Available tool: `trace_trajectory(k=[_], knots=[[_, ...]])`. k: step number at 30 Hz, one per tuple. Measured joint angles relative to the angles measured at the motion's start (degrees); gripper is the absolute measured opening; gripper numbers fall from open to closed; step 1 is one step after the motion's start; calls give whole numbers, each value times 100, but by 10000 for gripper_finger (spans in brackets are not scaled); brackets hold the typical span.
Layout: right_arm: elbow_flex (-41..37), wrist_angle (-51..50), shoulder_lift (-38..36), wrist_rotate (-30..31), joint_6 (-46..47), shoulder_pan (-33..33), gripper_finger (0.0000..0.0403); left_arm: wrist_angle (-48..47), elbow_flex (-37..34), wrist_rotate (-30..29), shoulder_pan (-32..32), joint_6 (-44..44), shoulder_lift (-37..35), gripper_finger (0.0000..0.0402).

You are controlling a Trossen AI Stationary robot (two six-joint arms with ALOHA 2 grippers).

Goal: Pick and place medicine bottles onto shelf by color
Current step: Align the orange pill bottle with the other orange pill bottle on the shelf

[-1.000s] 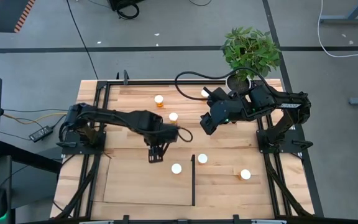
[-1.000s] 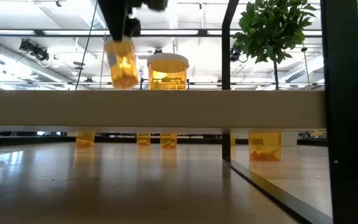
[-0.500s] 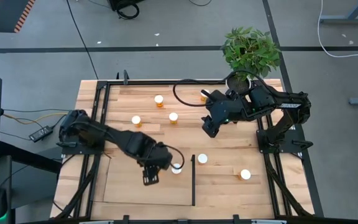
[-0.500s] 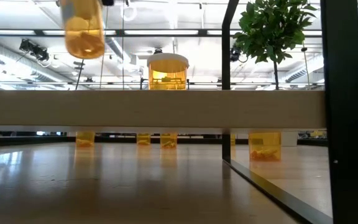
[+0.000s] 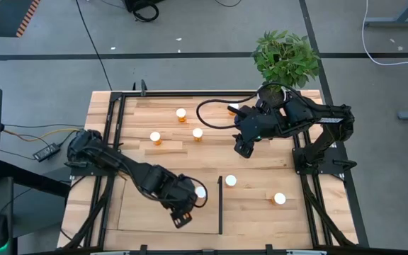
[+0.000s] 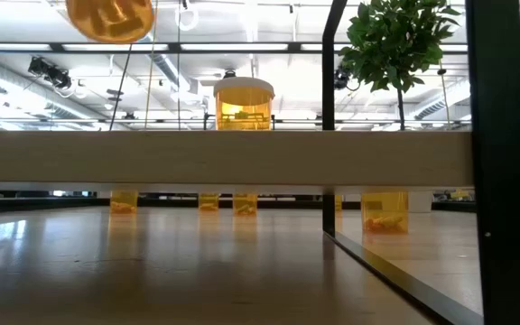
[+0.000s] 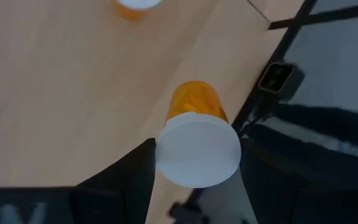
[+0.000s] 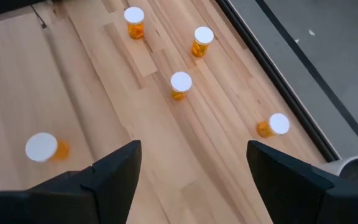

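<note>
Fingers point(image 7: 129, 171) of the left gripper point(image 5: 183, 215) are pinching a medicine bottle point(image 7: 197, 140) above the shelf point(image 5: 137, 198), carrying it to place; next comes lowering it upright and releasing.

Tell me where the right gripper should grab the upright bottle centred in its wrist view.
Take the bottle by its orange body under the white cap, the open right gripper descending from above: it stands upright, round, with clear space all round. The left gripper holds another bottle over the shelf.
</note>
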Motion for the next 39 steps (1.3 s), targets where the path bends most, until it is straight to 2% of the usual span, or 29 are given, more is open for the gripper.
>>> trace_trajectory(k=[5, 10, 19, 24, 32, 39], knots=[[0, 2, -2, 1, -58, 0, 299, 491, 51, 66, -142, -277, 336, 215], [0, 2, -2, -21, 23, 0, 299, 357, 605, 34, -64, -59, 751, 215], [0, 2, -2, -25, -36, 0, 299, -1026, 2326, -50, 142, 924, 1825, 215], [0, 2, -2, -25, -29, 0, 299, -1427, 2883, -43, 168, 1361, 2210, 215], [0, 2, -2, -25, -25, 0, 299, -1495, 2759, -105, 226, 1375, 2306, 215], [0, 2, -2, -25, -25, 0, 299, -1155, 2693, -111, 207, 815, 2304, 215]])
